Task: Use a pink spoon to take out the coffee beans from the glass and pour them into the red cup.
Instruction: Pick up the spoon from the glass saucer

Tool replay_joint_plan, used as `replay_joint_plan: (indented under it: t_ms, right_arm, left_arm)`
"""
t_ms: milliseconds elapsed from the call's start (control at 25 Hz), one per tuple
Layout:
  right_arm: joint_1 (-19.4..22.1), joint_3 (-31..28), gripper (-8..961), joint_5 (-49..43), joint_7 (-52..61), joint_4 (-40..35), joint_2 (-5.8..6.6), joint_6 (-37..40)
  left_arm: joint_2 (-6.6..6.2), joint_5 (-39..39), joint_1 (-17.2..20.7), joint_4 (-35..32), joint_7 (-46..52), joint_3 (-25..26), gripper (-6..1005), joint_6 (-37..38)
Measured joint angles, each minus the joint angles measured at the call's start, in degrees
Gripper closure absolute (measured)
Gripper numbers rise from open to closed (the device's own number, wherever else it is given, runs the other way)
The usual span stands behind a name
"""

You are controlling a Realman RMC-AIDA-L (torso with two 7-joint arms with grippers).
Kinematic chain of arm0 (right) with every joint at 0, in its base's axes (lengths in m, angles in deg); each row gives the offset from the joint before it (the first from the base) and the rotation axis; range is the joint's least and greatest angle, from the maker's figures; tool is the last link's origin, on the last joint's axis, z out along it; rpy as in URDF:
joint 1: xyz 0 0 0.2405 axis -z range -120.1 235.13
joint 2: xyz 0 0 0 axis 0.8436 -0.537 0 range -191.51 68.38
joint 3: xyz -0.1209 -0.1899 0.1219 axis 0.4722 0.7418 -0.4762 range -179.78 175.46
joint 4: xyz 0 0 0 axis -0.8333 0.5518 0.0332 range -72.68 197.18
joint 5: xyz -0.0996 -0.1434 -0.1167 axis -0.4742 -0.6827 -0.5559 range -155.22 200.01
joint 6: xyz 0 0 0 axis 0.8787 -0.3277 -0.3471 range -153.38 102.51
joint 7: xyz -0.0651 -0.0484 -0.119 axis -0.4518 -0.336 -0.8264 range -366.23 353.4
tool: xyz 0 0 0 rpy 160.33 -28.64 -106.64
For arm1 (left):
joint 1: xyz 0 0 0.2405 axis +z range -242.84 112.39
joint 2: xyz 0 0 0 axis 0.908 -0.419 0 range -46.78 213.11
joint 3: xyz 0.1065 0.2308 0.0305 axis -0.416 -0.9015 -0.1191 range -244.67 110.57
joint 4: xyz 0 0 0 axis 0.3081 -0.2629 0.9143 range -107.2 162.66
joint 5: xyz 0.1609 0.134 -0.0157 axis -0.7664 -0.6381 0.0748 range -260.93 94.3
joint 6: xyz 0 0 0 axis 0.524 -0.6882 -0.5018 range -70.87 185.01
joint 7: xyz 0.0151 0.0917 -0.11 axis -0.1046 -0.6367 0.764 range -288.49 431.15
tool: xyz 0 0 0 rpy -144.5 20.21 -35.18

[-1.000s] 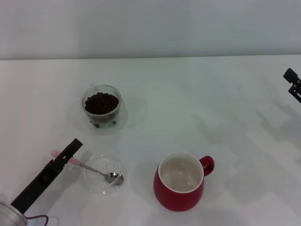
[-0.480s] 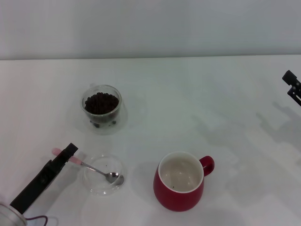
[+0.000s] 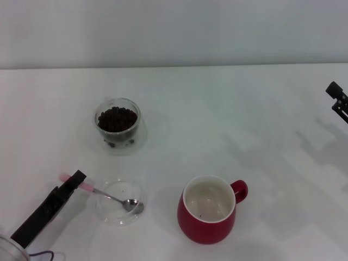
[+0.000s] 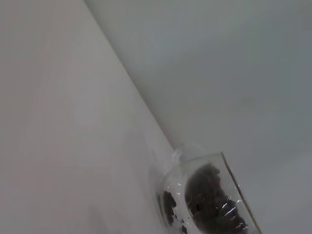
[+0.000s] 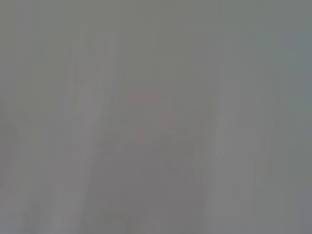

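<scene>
The pink spoon lies with its metal bowl in a shallow clear glass dish at the front left, its pink handle pointing left. My left gripper sits over the handle's end. The glass holding the coffee beans stands farther back on the left; it also shows in the left wrist view. The red cup stands at the front middle, handle to the right, with a speck or two inside. My right gripper is at the far right edge, away from everything.
All objects stand on a white table with a pale wall behind. The right wrist view shows only a blank grey surface. A metal part of my left arm shows at the bottom left corner.
My left gripper has drawn back toward the front left across the spoon handle. The spoon, dish, glass and red cup have stayed in place. The right arm barely moved.
</scene>
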Motion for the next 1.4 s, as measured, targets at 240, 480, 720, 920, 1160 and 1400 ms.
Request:
replay_joint_plan:
  t_ms: [240,480,720,920,1160,1400]
  right_arm:
    - [0.0,0.0,293,0.0,-0.08,0.21,0.0,-0.2]
    - [-0.04,0.0,294,0.01,-0.86,0.84,0.0,-0.14]
    - [-0.3,0.0,294,0.01,-1.83,1.45,0.0,-0.18]
    - [-0.37,0.0,294,0.01,-2.4,1.84,0.0,-0.17]
    - [-0.51,0.0,293,0.01,-4.58,3.37,0.01,-0.07]
    - [-0.77,0.08,294,0.01,-6.85,5.48,-0.08,-0.18]
  left_arm:
    - [0.04,0.13,0.33,0.0,-0.7,0.15,852,-0.39]
    - [-0.02,0.27,0.73,-0.08,-2.45,0.29,870,-2.46]
    - [-0.43,0.06,1.55,-0.56,-3.07,0.12,870,-6.05]
    - [-0.65,0.16,3.57,-2.61,-2.67,0.18,871,-7.73]
    - [-1.03,-1.85,4.22,-11.13,0.32,-1.18,871,-11.32]
    - [-1.26,-10.56,1.79,-26.66,11.05,-2.67,871,-11.25]
